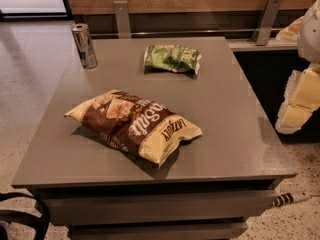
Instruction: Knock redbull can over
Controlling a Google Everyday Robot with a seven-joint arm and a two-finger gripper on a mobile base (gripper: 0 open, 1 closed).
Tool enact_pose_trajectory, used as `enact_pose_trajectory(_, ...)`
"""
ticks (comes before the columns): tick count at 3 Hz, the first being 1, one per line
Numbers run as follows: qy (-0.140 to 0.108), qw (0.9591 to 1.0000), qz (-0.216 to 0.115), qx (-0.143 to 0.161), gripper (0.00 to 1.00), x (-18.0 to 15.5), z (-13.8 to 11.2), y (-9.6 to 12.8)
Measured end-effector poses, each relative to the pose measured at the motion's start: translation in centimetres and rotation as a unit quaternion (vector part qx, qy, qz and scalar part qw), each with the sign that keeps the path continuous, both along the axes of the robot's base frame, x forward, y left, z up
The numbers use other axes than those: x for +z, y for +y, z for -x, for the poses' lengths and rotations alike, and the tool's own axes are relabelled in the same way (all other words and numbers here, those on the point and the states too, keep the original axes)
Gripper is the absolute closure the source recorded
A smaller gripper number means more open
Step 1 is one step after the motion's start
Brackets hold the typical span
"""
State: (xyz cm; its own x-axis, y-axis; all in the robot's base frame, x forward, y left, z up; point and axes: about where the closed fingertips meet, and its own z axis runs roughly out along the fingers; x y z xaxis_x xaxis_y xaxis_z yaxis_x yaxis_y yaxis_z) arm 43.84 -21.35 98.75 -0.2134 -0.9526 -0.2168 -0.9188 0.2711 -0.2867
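Observation:
The redbull can [84, 45], slim with a silver and blue body and a shiny top, stands upright at the far left corner of the grey table [225, 134]. My gripper [299, 100] shows as white and pale yellow parts at the right edge of the camera view, beyond the table's right side. It is far from the can and touches nothing.
A large brown and yellow chip bag [135, 124] lies in the table's middle front. A green chip bag [172, 58] lies at the back centre. A wooden wall with metal brackets [121, 16] runs behind. A black object [22, 216] sits on the floor at the lower left.

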Motion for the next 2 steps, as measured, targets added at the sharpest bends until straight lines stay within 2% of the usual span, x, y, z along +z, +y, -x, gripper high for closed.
enact_pose_trajectory(1,0.0,1.0,0.0,0.0,0.0,0.0,0.0,0.0)
enact_pose_trajectory(2,-0.016,0.9997,-0.016,-0.001,0.0,0.3,-0.91,0.21)
